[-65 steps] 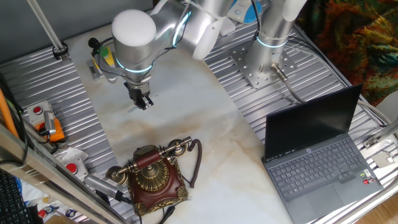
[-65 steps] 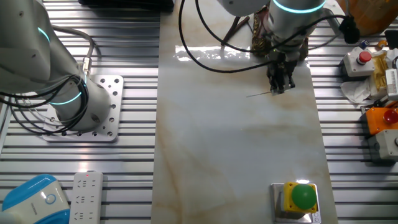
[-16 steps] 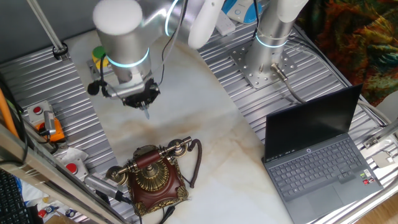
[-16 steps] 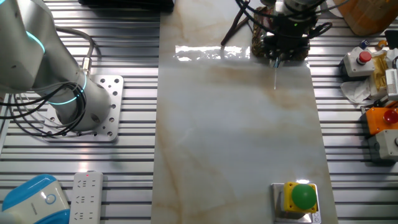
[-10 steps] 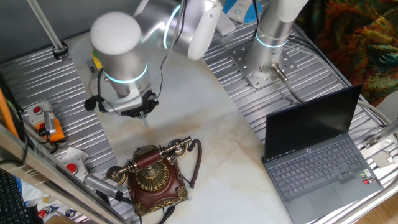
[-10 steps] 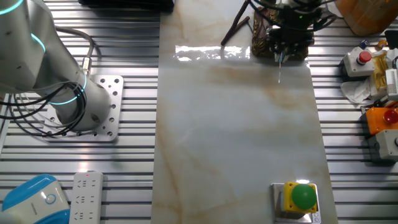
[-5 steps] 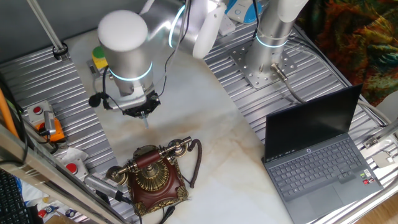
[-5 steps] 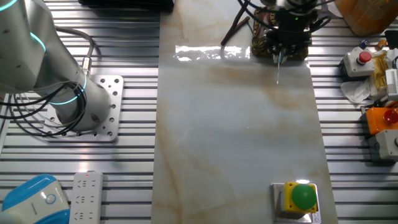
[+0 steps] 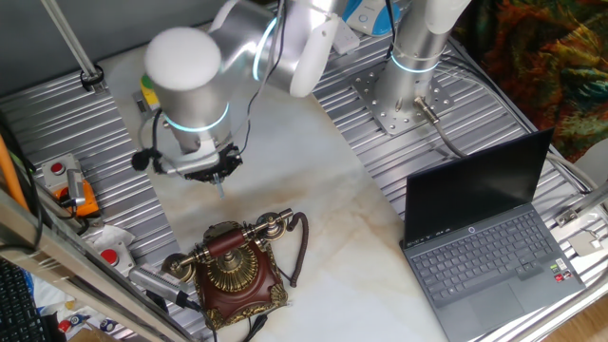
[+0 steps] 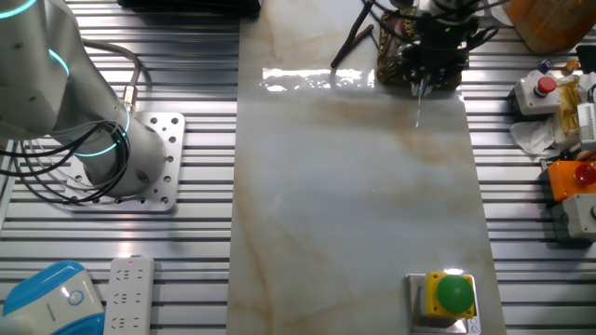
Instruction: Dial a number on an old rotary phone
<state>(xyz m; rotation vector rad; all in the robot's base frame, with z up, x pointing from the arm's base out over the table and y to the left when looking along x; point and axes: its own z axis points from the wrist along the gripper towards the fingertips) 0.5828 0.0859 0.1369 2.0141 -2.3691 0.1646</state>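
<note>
The old rotary phone [image 9: 231, 269] is reddish-brown with ornate brass dial and handset; the hand [image 9: 220, 179] pinches a thin stick [image 10: 418, 104].

Here's the old rotary phone [image 9: 231, 271], sitting upright on the pale marbled table [image 9: 313, 204], close to that table's near edge and toward its left corner in the view that also takes in the arm's base. Dark reddish-brown body, ornate brass trim, and a brass dial [image 9: 226, 273] tilted up on its sloped face. The handset [image 9: 228, 244] lies across the top in its cradle, brass-capped at both ends, one end out left, the other up right. A dark cord [image 9: 302, 249] loops off the right side. From the opposite camera only a sliver of brass and dark body [image 10: 393, 63] shows at the far edge.
</note>
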